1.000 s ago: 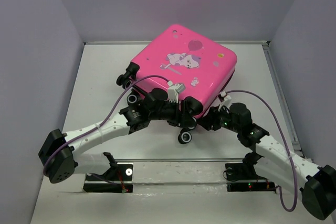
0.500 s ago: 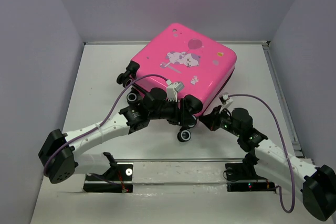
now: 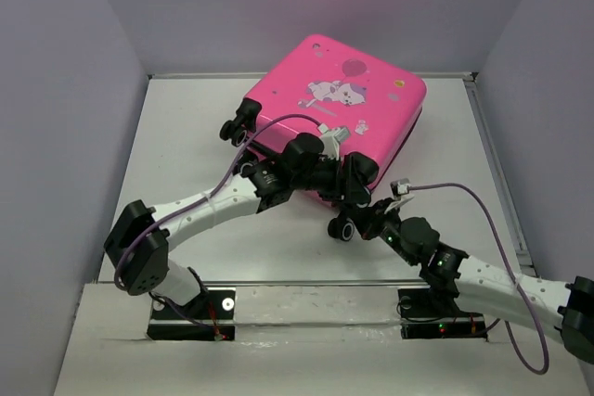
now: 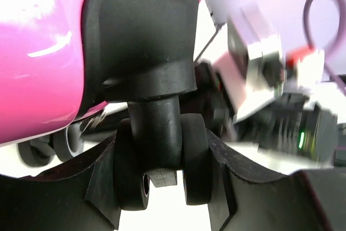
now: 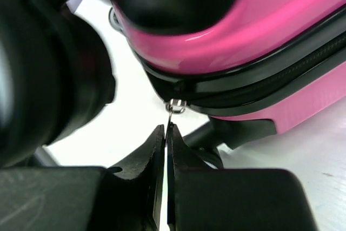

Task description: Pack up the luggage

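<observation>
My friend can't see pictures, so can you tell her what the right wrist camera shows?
The right tool is pinched shut on the thin metal zipper pull hanging from the black zipper of the pink luggage. White table lies underneath.

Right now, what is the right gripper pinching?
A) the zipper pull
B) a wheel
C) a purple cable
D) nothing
A: in the right wrist view, the right gripper is shut on the thin metal zipper pull hanging from the suitcase.

The luggage (image 3: 371, 127) slid back and the right claw (image 5: 165, 129) pinched its zipper pull (image 5: 171, 113).
</observation>
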Motion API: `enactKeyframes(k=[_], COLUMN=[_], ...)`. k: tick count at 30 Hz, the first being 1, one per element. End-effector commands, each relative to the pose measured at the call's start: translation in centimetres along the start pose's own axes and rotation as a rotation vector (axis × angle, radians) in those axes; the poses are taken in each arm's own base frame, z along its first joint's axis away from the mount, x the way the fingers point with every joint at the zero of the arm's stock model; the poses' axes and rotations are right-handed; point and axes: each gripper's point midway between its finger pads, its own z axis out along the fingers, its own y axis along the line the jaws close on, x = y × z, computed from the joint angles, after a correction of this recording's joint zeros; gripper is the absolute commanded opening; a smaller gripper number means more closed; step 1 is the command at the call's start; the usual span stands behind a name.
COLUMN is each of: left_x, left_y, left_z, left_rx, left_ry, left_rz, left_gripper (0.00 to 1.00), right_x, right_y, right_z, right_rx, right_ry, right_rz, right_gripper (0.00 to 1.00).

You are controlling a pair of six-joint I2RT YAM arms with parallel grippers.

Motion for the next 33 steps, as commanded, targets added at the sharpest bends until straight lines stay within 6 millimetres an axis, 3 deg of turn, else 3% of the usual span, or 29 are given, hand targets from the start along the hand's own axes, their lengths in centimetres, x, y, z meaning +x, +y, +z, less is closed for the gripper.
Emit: enactKeyframes(k=[1, 3, 6, 7, 9, 11, 13, 15, 17, 18, 19, 20, 22, 24, 26, 27, 28, 29, 30, 31, 32, 33], left_x=[-12.3, -13.5, -14.2, -14.6, -14.4, -13.5, -12.9, -11.3, -9.8, -9.4, -9.2, -8.7, -7.9, -7.5, -8.1, -8.8, -9.4, -11.8, -12.2, -13.2, -15.4, -17.2], left_y=[-13.0, -14.6, -16.1, -17.1, -18.5, -20.5, -21.9, -23.5, -24.5, -24.4, -24.3, -24.3, -24.5, -25.3, -25.8, -25.5, -23.9, -24.6, -22.6, -21.9, -21.1, -17.4], left_z=[-2.4, -2.7, -2.1, -2.0, -1.7, -1.4, -1.3, -0.7, -0.4, -0.3, -0.3, -0.5, -0.6, -0.9, -2.1, -2.5, -2.5, -5.1, -5.2, -6.4, -9.5, -10.5], left_rx=[0.416, 0.470, 0.531, 0.561, 0.589, 0.624, 0.659, 0.686, 0.705, 0.702, 0.698, 0.694, 0.694, 0.698, 0.669, 0.630, 0.527, 0.476, 0.365, 0.326, 0.295, 0.200], left_ry=[-0.351, -0.383, -0.384, -0.399, -0.400, -0.407, -0.408, -0.385, -0.352, -0.345, -0.341, -0.337, -0.318, -0.304, -0.306, -0.345, -0.341, -0.444, -0.447, -0.478, -0.548, -0.573], left_rz=[0.149, 0.115, 0.043, 0.041, 0.030, 0.010, -0.010, -0.017, -0.020, -0.017, -0.009, 0.002, 0.020, 0.068, 0.124, 0.204, 0.223, 0.254, 0.319, 0.335, 0.347, 0.340], left_gripper=[0.06, 0.06, 0.06, 0.06, 0.06, 0.06, 0.06, 0.09, 0.17, 0.35, 0.46, 0.65, 0.84, 0.99, 0.99, 0.99, 0.99, 0.99, 0.99, 0.99, 0.99, 0.99], right_x=[0.6, -0.8, -0.8, -2.9, -2.3, -5.4, -5.6, -6.9, -6.0, -6.0, -6.1, -6.1, -6.0, -5.8, -5.2, -5.0, -4.8, -3.8, -3.8, -3.6, -3.4, -3.0], right_y=[5.7, 6.9, 7.1, 8.3, 7.8, 8.6, 9.0, 10.9, 11.9, 12.5, 13.0, 13.1, 12.7, 12.3, 10.5, 9.8, 9.1, 7.7, 7.2, 6.5, 5.9, 4.9], right_z=[0.3, 1.1, 2.6, 3.0, 4.5, 5.4, 7.0, 8.5, 10.3, 10.8, 11.5, 11.8, 12.2, 12.0, 11.0, 10.4, 9.9, 9.2, 8.5, 8.1, 7.6, 6.9], right_rx=[-0.103, -0.089, -0.061, -0.069, -0.012, 0.008, 0.023, -0.005, -0.007, -0.016, -0.013, -0.008, 0.022, 0.034, 0.070, 0.080, 0.097, 0.119, 0.132, 0.144, 0.157, 0.178], right_ry=[-0.012, -0.092, -0.148, -0.237, -0.265, -0.408, -0.475, -0.542, -0.536, -0.537, -0.543, -0.548, -0.557, -0.555, -0.538, -0.536, -0.528, -0.498, -0.487, -0.479, -0.473, -0.455], right_rz=[0.019, 0.031, 0.016, 0.053, 0.017, 0.054, 0.046, 0.059, 0.056, 0.057, 0.066, 0.069, 0.066, 0.063, 0.080, 0.099, 0.090, 0.070, 0.098, 0.105, 0.105, 0.101], right_gripper=[0.07, 0.07, 0.07, 0.07, 0.07, 0.07, 0.07, 0.07, 0.07, 0.07, 0.07, 0.07, 0.07, 0.07, 0.07, 0.07, 0.07, 0.07, 0.07, 0.07, 0.07, 0.07])
